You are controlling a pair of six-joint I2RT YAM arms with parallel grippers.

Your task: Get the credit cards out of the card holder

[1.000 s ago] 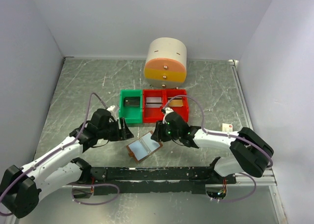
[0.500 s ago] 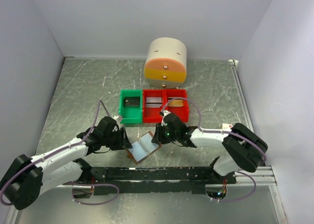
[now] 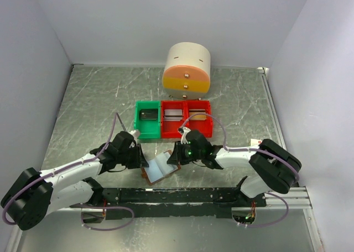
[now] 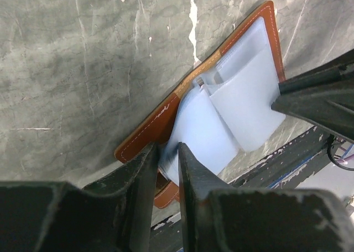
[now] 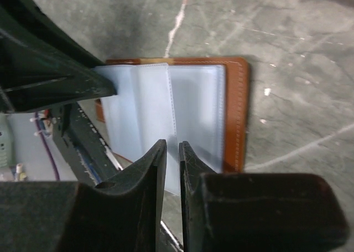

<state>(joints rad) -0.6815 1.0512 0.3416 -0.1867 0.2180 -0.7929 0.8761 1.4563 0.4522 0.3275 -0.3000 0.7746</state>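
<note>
Near the front middle of the counter (image 3: 94,103), the card holder (image 3: 159,168) lies open with its pale blue inside facing up. Its long side runs on a slant, from near-left up to far-right. The fold crosses it in the middle. The pale leaves look lifted a little off the brown cover.

The left pincer (image 3: 142,159) is at the holder's near-left end. Its two black fingers (image 4: 145,172) are almost together, with only a thin slit between them. The edge of a pale leaf sits in that slit, so it pinches the holder there.

The right pincer (image 3: 176,155) is at the far-right end. Its fingers (image 5: 149,174) are also nearly closed, with a very thin gap. The other pale leaf shows in that gap, and the tips press on its edge.

Both arms lie low over the counter and reach in from the sides, so the two pincers face each other across the holder. The left arm stretches from the near-left corner up toward the middle. The right arm bends at a big elbow on the right, and its front part points left.

Farther back stand a green bin (image 3: 137,119) and red bins (image 3: 186,103), side by side and touching. Behind them is a round cream and orange drawer box (image 3: 187,68).
</note>
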